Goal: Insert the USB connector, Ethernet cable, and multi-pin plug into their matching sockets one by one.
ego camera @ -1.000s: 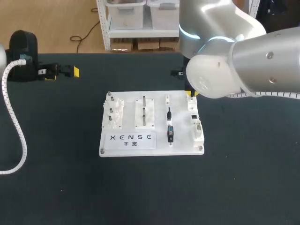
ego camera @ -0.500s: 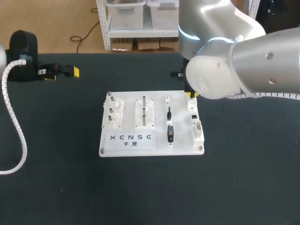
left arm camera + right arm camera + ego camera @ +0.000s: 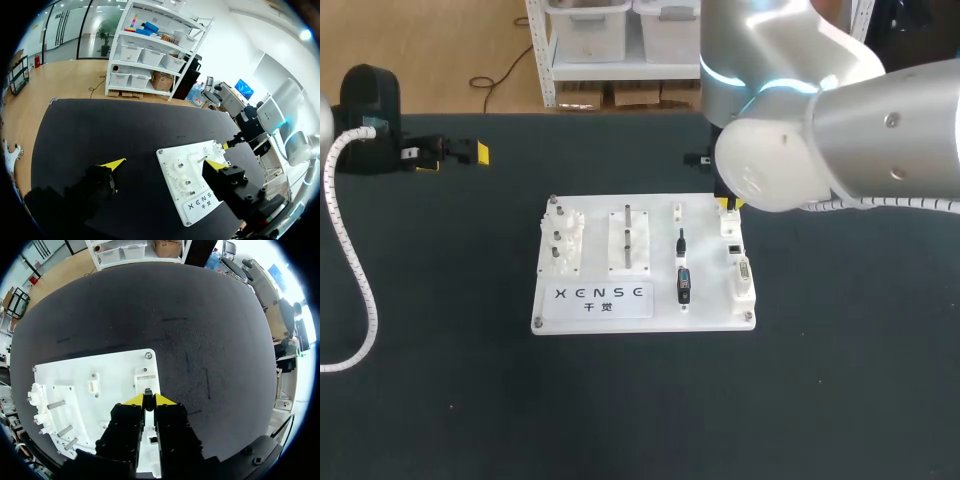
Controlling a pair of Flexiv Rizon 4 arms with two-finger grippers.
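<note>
Black table [image 3: 840, 390] open near, left and right of the white rectangular board [image 3: 595, 318]. Upright metal pegs [image 3: 628, 215] bar low passes over its left half. Bulky silver right arm [image 3: 820, 150] overhangs the far right corner, right gripper [image 3: 148, 399] clamped on a small dark plug [image 3: 147, 392] there.

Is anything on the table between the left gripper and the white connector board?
Nothing visible does: only bare black table lies between the open left gripper and the flat white connector board ahead of it.
</note>
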